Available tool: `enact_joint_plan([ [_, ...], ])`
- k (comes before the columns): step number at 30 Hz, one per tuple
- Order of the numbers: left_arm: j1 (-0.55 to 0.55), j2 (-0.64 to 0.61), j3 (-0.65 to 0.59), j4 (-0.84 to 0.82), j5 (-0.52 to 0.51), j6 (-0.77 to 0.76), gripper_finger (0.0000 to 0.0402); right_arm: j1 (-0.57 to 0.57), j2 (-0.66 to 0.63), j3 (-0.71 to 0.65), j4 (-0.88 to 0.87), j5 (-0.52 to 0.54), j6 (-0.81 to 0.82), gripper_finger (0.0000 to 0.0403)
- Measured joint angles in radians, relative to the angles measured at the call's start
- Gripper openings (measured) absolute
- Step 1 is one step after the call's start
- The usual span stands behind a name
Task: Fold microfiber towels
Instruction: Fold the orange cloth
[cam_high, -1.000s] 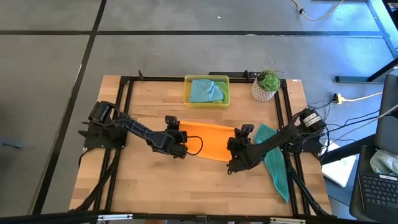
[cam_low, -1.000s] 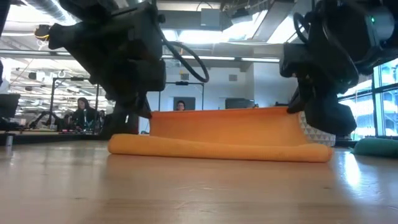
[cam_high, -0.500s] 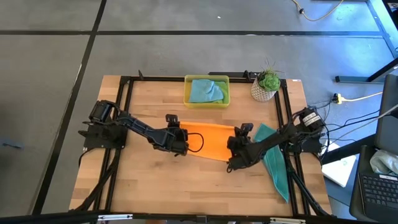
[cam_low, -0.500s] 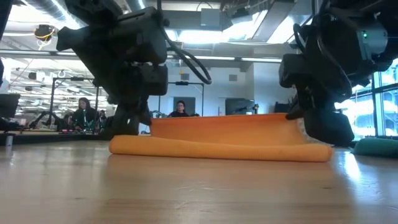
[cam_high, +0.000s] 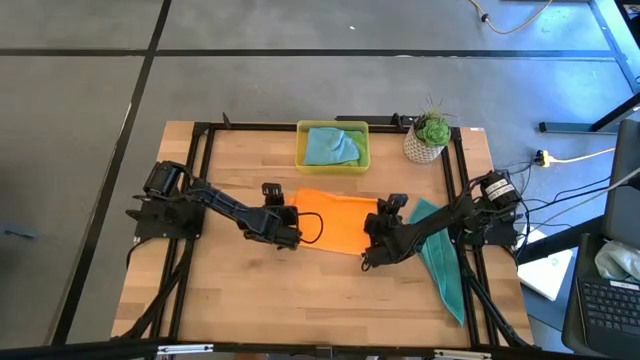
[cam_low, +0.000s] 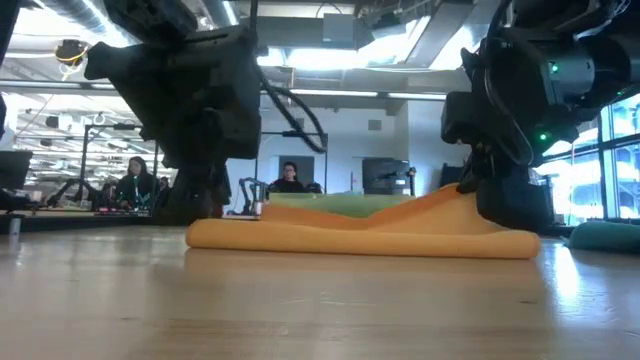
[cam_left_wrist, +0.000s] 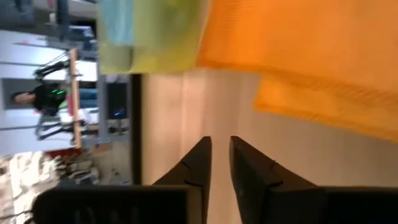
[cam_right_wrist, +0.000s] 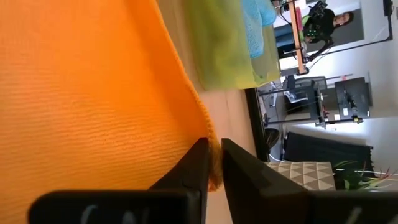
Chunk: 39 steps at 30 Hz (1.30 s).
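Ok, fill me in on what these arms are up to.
Both arms are folding the orange towel at mid-table. The left tool sits by its left edge, open, holding nothing; the right tool pinches the right corner, raised off the table. A teal towel lies to the right, a light blue one in the yellow tray.

no readable text, no labels, no brand marks, no numbers, no signs in any view

You're seeing the right gripper (cam_high: 371, 246) hiding one corner of the orange towel (cam_high: 335, 221); whether it's pinching is unclear.
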Motion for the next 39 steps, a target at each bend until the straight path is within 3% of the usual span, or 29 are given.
enact_joint_plan([
  [5, 0.0, 0.0, 0.0, -0.028, -0.06, -0.032, 0.0079, 0.0, 0.0, 0.0, 0.001, 0.011, 0.0, 0.0065],
  [11, -0.002, -0.003, 0.001, -0.003, -0.058, 0.005, 0.0082, 0.0, 0.0, 0.001, 0.0, 0.034, -0.001, 0.0069],
  [18, -0.053, -0.091, 0.002, 0.0, 0.072, -0.023, 0.0083, 0.003, 0.0, 0.002, -0.029, 0.019, 0.046, 0.0069],
  [25, -0.108, -0.262, 0.002, 0.022, 0.268, -0.205, 0.0084, 0.008, 0.0, 0.002, -0.03, 0.004, 0.099, 0.0069],
  [28, -0.147, -0.32, -0.026, 0.09, 0.298, -0.267, 0.0084, 0.008, 0.0, 0.002, -0.03, -0.007, 0.154, 0.0069],
  [31, -0.185, -0.371, -0.094, 0.219, 0.306, -0.284, 0.0084, 0.008, -0.006, 0.007, -0.029, -0.099, 0.191, 0.0078],
  [34, -0.206, -0.426, -0.183, 0.339, 0.321, -0.309, 0.0084, 0.014, -0.029, 0.011, -0.009, -0.175, 0.215, 0.0102],
  [39, -0.203, -0.528, -0.307, 0.495, 0.307, -0.296, 0.0084, 0.045, -0.068, 0.012, 0.072, -0.177, 0.206, 0.0156],
])
